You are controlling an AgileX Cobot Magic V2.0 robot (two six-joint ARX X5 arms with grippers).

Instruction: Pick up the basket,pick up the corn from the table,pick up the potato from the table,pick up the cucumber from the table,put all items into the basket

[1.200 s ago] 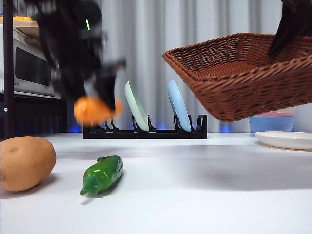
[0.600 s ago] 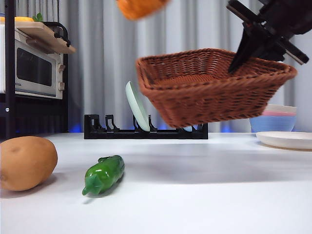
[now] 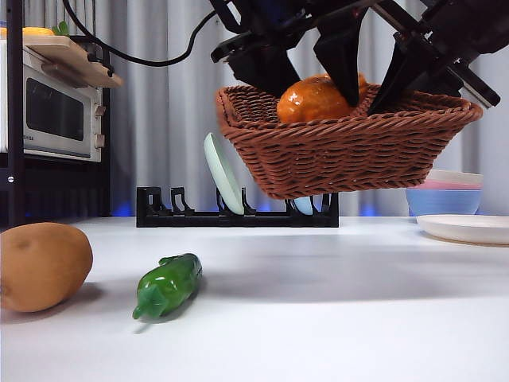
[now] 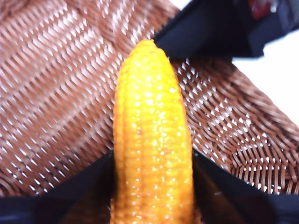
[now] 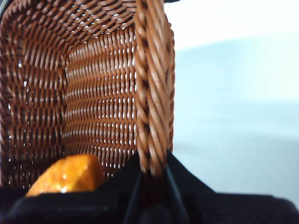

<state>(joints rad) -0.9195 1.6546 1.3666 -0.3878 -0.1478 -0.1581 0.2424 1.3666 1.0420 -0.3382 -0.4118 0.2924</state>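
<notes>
The brown wicker basket [image 3: 350, 159] hangs in the air at the upper right. My right gripper [image 3: 391, 97] is shut on its braided rim [image 5: 152, 93], as the right wrist view shows [image 5: 152, 182]. My left gripper [image 3: 310, 86] is opening around the orange-yellow corn [image 3: 314, 99] just inside the basket, above its floor [image 4: 56, 93]. The corn sits between the left jaws [image 4: 152, 140]. It also shows in the right wrist view [image 5: 70, 175]. The tan potato [image 3: 41, 267] and the green cucumber [image 3: 169, 285] lie on the table at the left.
A black dish rack [image 3: 238, 215] with upright plates [image 3: 223, 171] stands behind, under the basket. A microwave [image 3: 52, 111] on a shelf is at the far left. Stacked pastel bowls [image 3: 445, 195] and a white plate [image 3: 465, 228] are at the right.
My left gripper carried the corn up from the left, across, and down into the basket. The basket moved left and levelled out, then held still. Potato and cucumber have not moved.
</notes>
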